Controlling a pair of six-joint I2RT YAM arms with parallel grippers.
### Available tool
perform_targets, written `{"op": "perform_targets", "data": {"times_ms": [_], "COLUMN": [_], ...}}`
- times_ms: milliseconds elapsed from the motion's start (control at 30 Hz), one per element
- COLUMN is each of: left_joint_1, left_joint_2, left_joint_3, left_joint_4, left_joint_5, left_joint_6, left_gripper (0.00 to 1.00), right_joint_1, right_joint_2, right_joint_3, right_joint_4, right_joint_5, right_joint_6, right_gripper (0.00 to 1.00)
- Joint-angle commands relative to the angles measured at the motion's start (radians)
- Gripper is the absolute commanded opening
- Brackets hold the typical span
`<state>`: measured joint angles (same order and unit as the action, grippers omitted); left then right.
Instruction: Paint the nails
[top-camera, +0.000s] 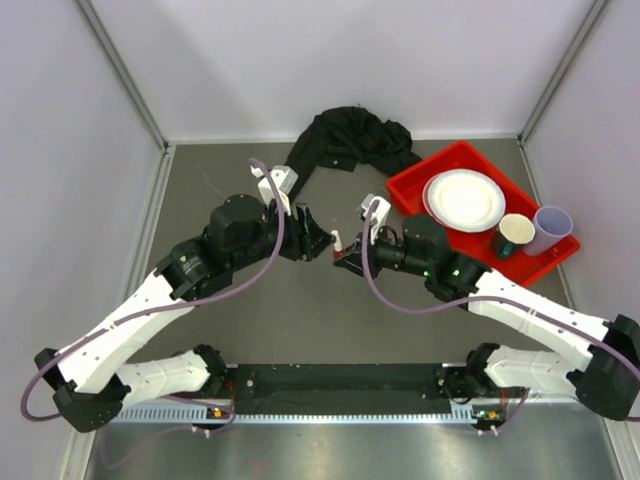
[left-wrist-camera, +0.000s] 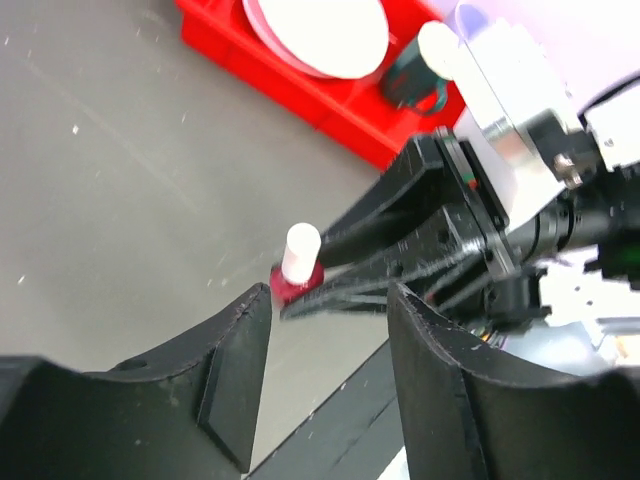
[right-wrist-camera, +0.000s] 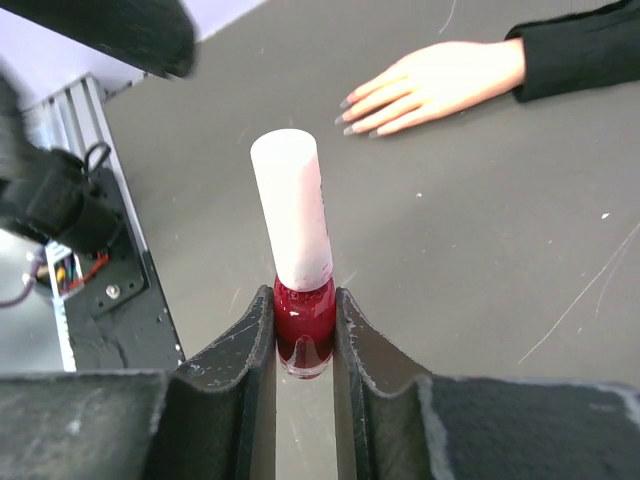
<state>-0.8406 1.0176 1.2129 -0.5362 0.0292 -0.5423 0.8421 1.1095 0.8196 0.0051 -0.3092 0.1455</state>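
My right gripper (right-wrist-camera: 304, 305) is shut on the glass body of a small red polish bottle (right-wrist-camera: 303, 322) and holds it upright; its white cap (right-wrist-camera: 292, 210) is on. The peach mannequin hand (right-wrist-camera: 440, 80) lies palm down beyond it, with pale nails (right-wrist-camera: 350, 115) at the fingertips and a black sleeve (right-wrist-camera: 580, 45). My left gripper (left-wrist-camera: 330, 300) is open and empty, close in front of the bottle (left-wrist-camera: 298, 272). In the top view both grippers meet at the table's middle (top-camera: 330, 245), and the left arm hides the hand; only the sleeve (top-camera: 350, 140) shows.
A red tray (top-camera: 525, 268) stands at the back right with a white plate (top-camera: 464, 198), a dark mug (top-camera: 515, 235) and a lavender cup (top-camera: 551, 228). Grey walls close in the table on three sides.
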Motion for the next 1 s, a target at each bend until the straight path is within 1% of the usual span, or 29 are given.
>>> {"op": "perform_targets", "data": {"times_ms": [0,67,200,267,400,467,533,767,800,900,933,967], "left_joint_1": [-0.005,-0.005,-0.005,-0.005,-0.005,-0.005,-0.003,-0.005,-0.005,-0.003,-0.003,-0.003], "left_joint_2": [0.027,0.041,0.056,0.061,0.065,0.064,0.061,0.068,0.073,0.072,0.070,0.067], "left_joint_3": [-0.009,-0.007,-0.006,-0.009,-0.024,-0.030,-0.041,-0.047,-0.049,-0.059,-0.065,-0.070], "left_joint_4": [0.139,0.166,0.171,0.177,0.218,0.220,0.229,0.229,0.231,0.257,0.268,0.289], "left_joint_5": [-0.012,0.014,0.009,0.011,0.058,0.075,0.098,0.113,0.117,0.144,0.155,0.175], "left_joint_6": [-0.031,-0.027,-0.010,-0.007,0.004,0.005,0.008,0.005,0.007,0.016,0.028,0.037], "left_gripper": [0.54,0.57,0.58,0.57,0.45,0.45,0.47,0.47,0.45,0.38,0.35,0.28], "right_joint_1": [0.011,0.011,0.011,0.011,0.011,0.011,0.011,0.011,0.011,0.011,0.011,0.011], "right_joint_2": [-0.051,-0.053,-0.069,-0.073,-0.082,-0.086,-0.091,-0.094,-0.096,-0.099,-0.100,-0.103], "right_joint_3": [0.072,0.079,0.076,0.081,0.072,0.072,0.073,0.078,0.079,0.084,0.085,0.085], "right_joint_4": [0.021,0.006,0.010,0.001,0.010,0.013,0.013,0.003,0.001,-0.001,-0.002,-0.002], "right_joint_5": [0.038,0.039,0.039,0.035,0.024,0.018,0.015,0.015,0.010,-0.004,-0.008,-0.013], "right_joint_6": [0.054,0.049,0.055,0.052,0.052,0.054,0.055,0.057,0.058,0.058,0.057,0.055], "right_gripper": [0.00,0.00,0.00,0.00,0.00,0.00,0.00,0.00,0.00,0.00,0.00,0.00]}}
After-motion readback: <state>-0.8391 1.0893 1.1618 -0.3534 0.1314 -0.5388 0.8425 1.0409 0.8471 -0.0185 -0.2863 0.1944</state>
